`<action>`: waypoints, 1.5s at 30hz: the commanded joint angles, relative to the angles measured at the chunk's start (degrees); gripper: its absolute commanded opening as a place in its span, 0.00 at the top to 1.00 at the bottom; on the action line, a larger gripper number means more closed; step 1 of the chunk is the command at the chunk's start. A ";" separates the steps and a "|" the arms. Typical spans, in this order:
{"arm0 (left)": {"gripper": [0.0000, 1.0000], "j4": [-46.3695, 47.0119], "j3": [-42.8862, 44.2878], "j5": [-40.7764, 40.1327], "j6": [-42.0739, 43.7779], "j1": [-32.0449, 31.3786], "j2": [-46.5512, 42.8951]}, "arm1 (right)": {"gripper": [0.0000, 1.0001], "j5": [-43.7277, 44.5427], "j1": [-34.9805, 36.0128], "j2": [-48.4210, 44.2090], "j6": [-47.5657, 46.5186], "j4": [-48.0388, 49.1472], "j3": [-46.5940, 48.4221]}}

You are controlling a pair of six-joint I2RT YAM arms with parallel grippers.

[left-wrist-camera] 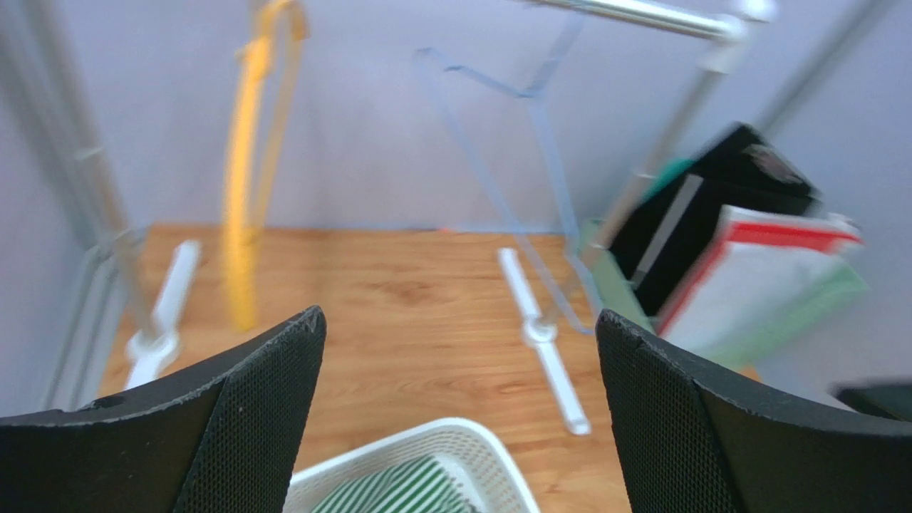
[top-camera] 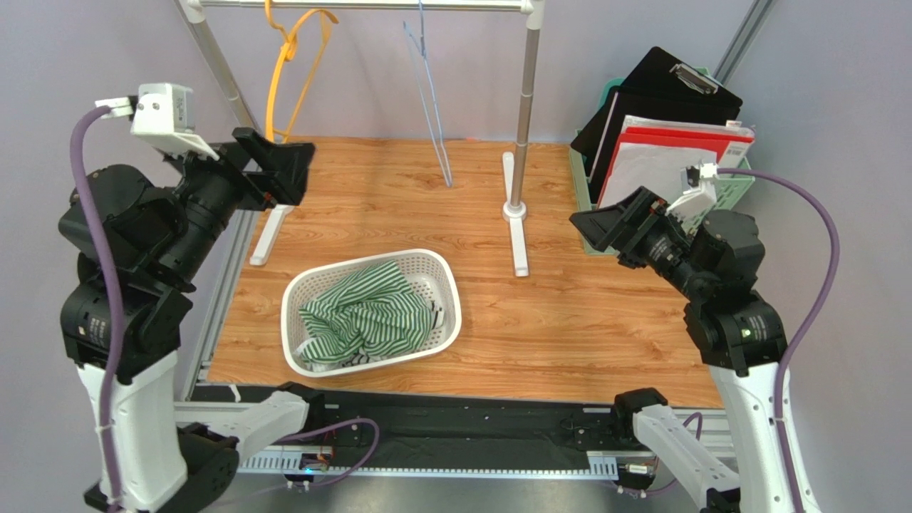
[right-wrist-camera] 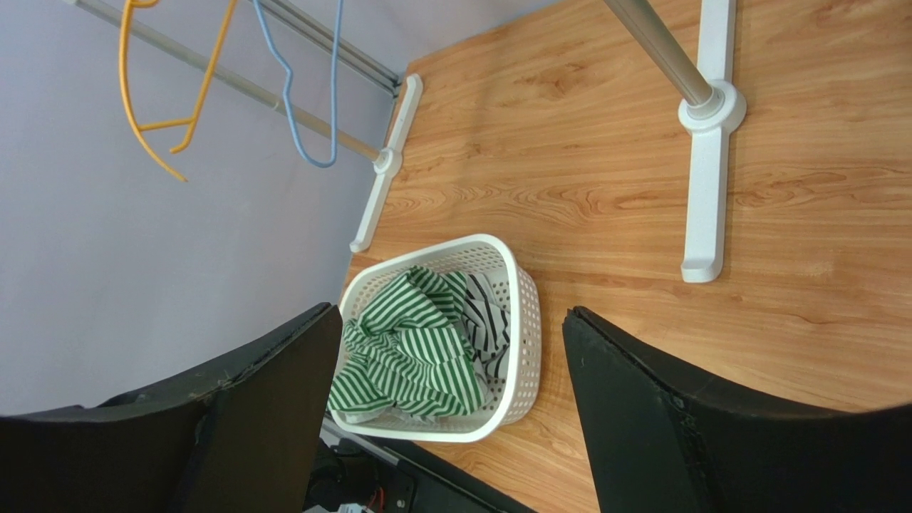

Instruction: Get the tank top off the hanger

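Top external view, first inspector: Where is the green-and-white striped tank top (top-camera: 359,315) recorded?

Second inspector: It is found crumpled inside the white perforated plastic basket (top-camera: 454,310), low in the centre of the frame. A yellow plastic hanger (top-camera: 280,86) and a pale blue wire hanger (top-camera: 431,96) are seen bare at the top.

First inspector: And the end effectors?

Second inspector: The left gripper (top-camera: 289,171), at upper left, is spread wide with nothing held. The right gripper (top-camera: 605,227), at mid right, is likewise parted and empty.

In the left wrist view, the yellow plastic hanger (left-wrist-camera: 244,192) looks blurred; the bottom edge cuts off the white lattice plastic basket (left-wrist-camera: 482,444).
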 commanded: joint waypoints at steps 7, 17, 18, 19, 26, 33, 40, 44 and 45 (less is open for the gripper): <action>0.01 9.45 -4.04 -6.79 11.53 -34.89 9.01 | 0.17 1.88 11.40 8.94 -6.29 -0.11 -2.58; 0.01 30.37 -42.80 5.59 3.20 -44.22 -10.65 | 0.14 12.18 29.18 16.25 -9.30 4.00 -19.25; 0.01 31.25 -46.14 5.60 1.27 -44.22 -12.77 | 0.14 12.09 29.27 13.46 -9.12 5.76 -21.80; 0.01 33.00 -53.05 5.25 0.21 -44.22 -14.88 | 0.14 12.00 29.27 11.43 -9.20 8.82 -24.26; 0.01 36.27 -78.67 -0.20 -13.15 -44.22 -38.76 | 0.09 12.79 29.36 -6.50 -7.89 17.28 -42.20; 0.01 31.62 -94.05 -1.78 -24.32 -44.22 -62.24 | 0.00 16.39 29.27 -27.50 -0.78 20.36 -60.20; 0.01 32.92 -98.20 -0.39 -26.34 -44.22 -60.69 | 0.00 17.28 29.27 -47.65 12.05 19.48 -72.61; 0.01 36.44 -104.25 0.85 -28.71 -44.22 -62.79 | 0.00 20.70 29.19 -42.32 14.78 22.12 -74.30; 0.01 37.32 -105.05 1.02 -29.15 -44.22 -63.50 | 0.00 21.66 29.18 -41.51 14.96 23.25 -74.56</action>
